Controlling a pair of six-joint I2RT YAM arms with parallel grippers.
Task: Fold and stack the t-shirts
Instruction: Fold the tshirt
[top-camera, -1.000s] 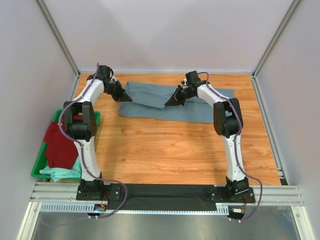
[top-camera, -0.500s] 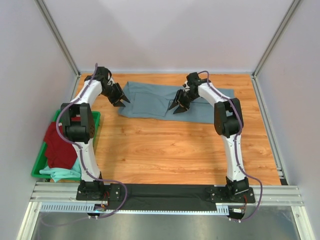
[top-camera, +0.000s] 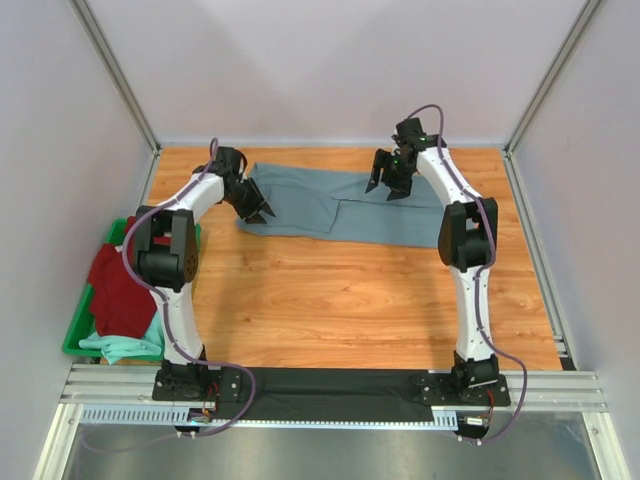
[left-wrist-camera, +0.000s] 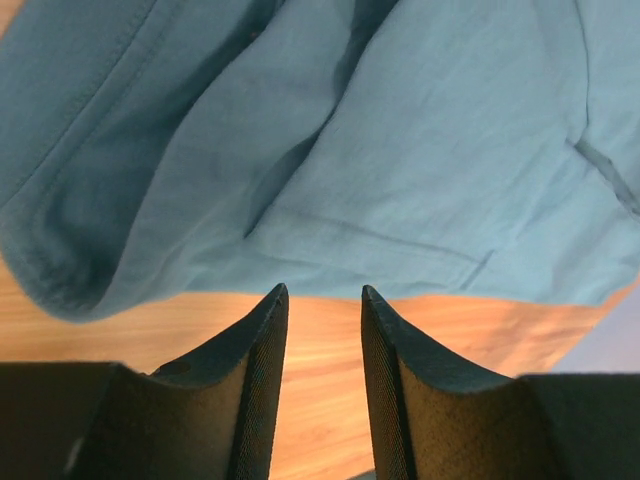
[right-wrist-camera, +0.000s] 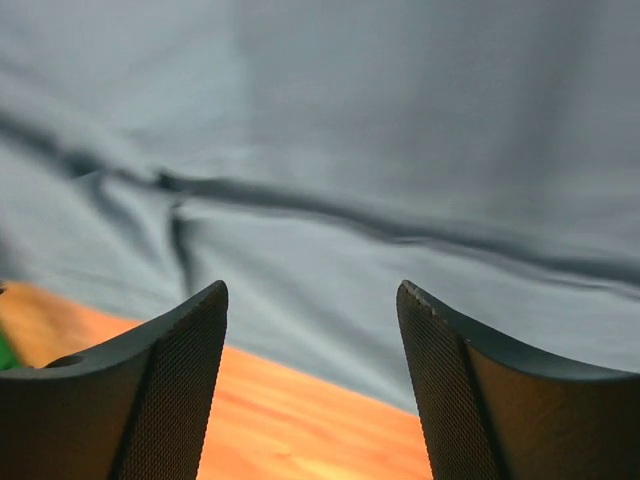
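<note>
Slate grey-blue t-shirt (top-camera: 350, 205): lies spread as a long band across the upper middle of the top view, on the wooden table (top-camera: 350, 300). Shows a stepped edge near its middle where one layer overlaps another, and soft creases in both wrist views. Fills the upper part of the left wrist view, with a rounded hem at the left and bare wood below it.

Dark red t-shirt (top-camera: 120, 285): sits heaped at the left edge of the top view, in the green bin (top-camera: 72, 340), and spills over the bin's left rim. Mint-green t-shirt (top-camera: 125, 345): lies bunched just below the red one, at the lower end of the same bin. Both well apart from the grey-blue one.

Left gripper (top-camera: 262, 214): hangs at the left end of the grey-blue t-shirt, near its lower corner. Stands partly open, with a narrow gap between the fingers. Holds nothing; in the left wrist view only wood shows between the tips, just short of the hem.

Right gripper (top-camera: 388, 190): hangs over the upper edge of the grey-blue t-shirt, right of the middle of the top view. Stands wide open, fingers well apart. Grips nothing; cloth and a strip of wood show between the tips in the right wrist view. Cannot tell whether the tips touch the fabric.
</note>
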